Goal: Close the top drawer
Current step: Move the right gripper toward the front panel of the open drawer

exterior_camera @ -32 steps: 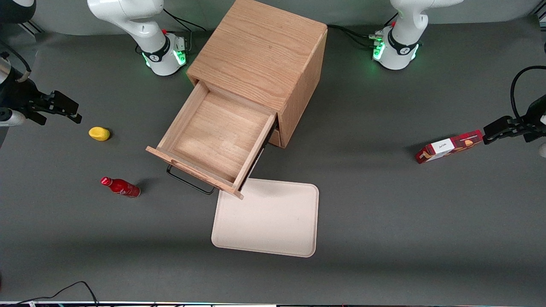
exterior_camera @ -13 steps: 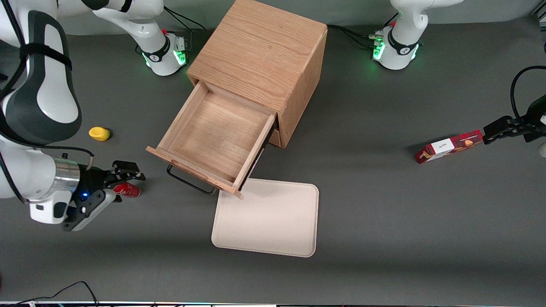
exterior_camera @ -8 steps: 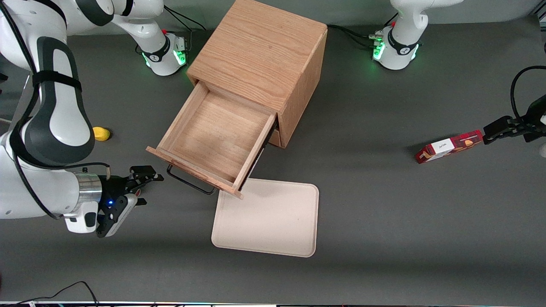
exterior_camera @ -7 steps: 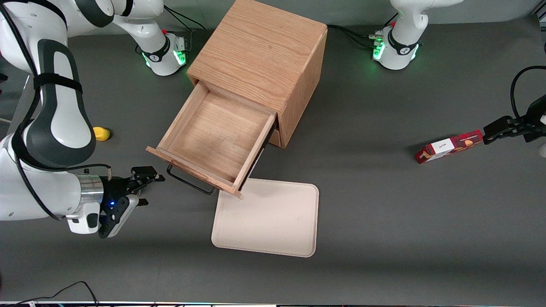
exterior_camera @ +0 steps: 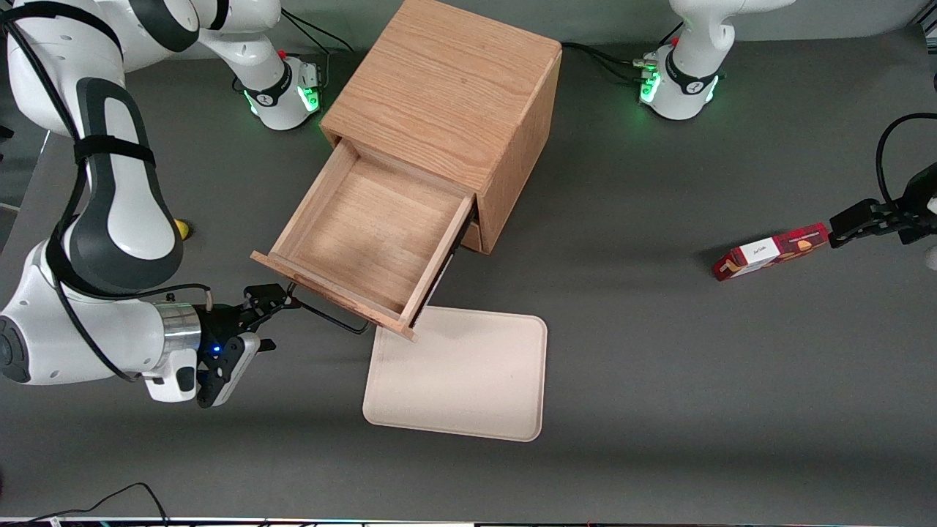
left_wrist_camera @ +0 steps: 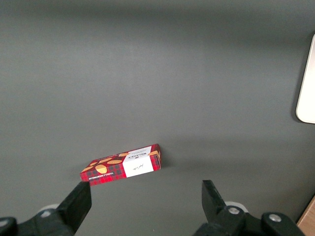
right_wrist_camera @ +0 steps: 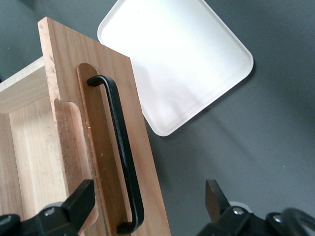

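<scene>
Top drawer (exterior_camera: 370,234): light oak, shallow, pulled fully out of the wooden cabinet (exterior_camera: 446,102), black wire handle (right_wrist_camera: 120,147). Gripper (exterior_camera: 274,307): fingers spread, just in front of the handle.

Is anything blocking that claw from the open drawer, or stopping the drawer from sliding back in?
Nothing visible does. The gripper is open right at the top drawer's front, beside its black handle. The drawer is empty, and nothing sits between it and the cabinet.
</scene>
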